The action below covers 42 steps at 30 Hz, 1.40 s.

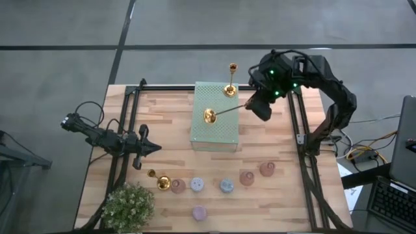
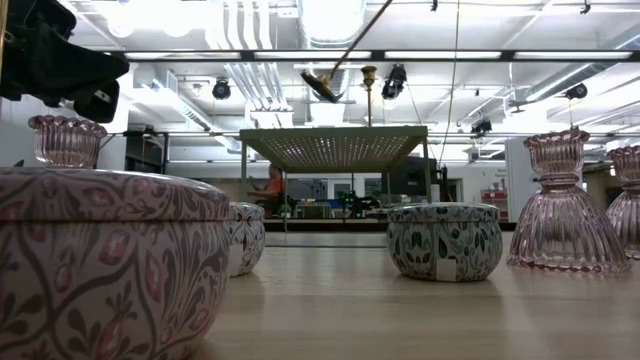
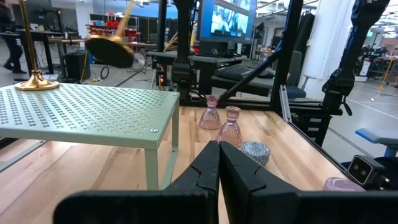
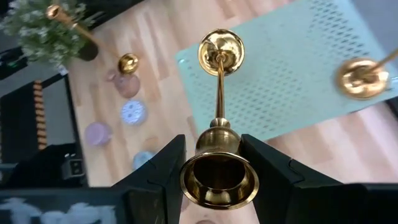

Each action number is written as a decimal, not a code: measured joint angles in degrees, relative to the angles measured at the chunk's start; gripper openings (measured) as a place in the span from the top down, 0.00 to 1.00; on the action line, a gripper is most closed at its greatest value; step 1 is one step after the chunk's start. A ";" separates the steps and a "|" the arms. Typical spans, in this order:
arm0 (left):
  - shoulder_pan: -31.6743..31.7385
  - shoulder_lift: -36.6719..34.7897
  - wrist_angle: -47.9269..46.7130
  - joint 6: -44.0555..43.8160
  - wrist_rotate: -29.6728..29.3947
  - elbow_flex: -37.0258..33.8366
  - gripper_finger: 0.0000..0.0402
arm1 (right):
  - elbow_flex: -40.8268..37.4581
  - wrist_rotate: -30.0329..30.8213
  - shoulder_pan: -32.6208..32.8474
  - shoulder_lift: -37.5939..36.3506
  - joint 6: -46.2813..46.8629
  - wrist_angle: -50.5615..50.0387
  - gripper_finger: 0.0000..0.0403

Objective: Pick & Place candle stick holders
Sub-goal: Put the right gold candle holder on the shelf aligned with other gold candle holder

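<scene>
My right gripper [image 1: 251,104] hangs just past the right edge of the pale green perforated block [image 1: 214,127], shut on a gold candle stick holder [image 1: 224,110]. A second gold holder [image 1: 231,88] stands upright by its round base on the block's far edge. A third [image 1: 159,181] stands on the table at the near left. Squat pastel holders [image 1: 197,186] sit in a loose row along the near side. My left gripper [image 1: 153,148] waits shut at the left, level above the table. My right gripper pinches the gold holder's cup end [image 4: 219,144] between its two fingers [image 4: 168,165], one on each side of the cup. The fingers slant down from the table's far right, in line with the stem. The holder is lifted clear above the block, tilted, its round base [image 4: 221,51] pointing away and down.
A leafy potted plant [image 1: 128,207] stands at the near left corner. Dark frame rails [image 1: 302,136] run along both sides of the table. Two pink glass holders [image 3: 222,121] stand near the right rail. Bare wood lies between the block and the near row.
</scene>
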 joint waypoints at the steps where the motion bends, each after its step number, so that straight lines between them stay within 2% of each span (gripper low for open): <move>1: -0.01 0.00 0.00 0.01 -0.01 0.01 0.97 | 0.00 1.05 -0.26 -0.15 -0.70 0.00 0.67; 6: -0.01 0.00 0.00 0.02 0.00 0.02 0.97 | -0.09 5.46 -0.51 -1.52 -3.56 -0.02 0.67; 12: 0.00 0.00 -0.01 0.01 -0.01 0.01 0.97 | -0.26 5.37 -0.44 -3.43 -2.92 0.02 0.67; 17: -0.02 0.00 0.00 0.00 -0.02 0.00 0.97 | -1.70 2.31 0.46 -5.35 -3.39 0.17 0.67; 26: -0.02 0.00 0.00 0.00 0.00 0.00 0.97 | -17.48 2.52 2.76 -14.21 -0.16 0.04 0.67; 31: -0.01 0.00 0.00 0.01 -0.02 0.01 0.97 | -26.10 0.40 3.12 -19.76 1.89 0.05 0.67; 38: -0.01 0.00 0.00 0.01 -0.01 0.01 0.97 | -34.37 -2.75 3.14 -25.73 4.81 0.03 0.67; 42: -0.01 0.00 0.00 0.02 -0.01 0.01 0.97 | -38.63 -2.06 3.11 -27.93 6.65 0.04 0.67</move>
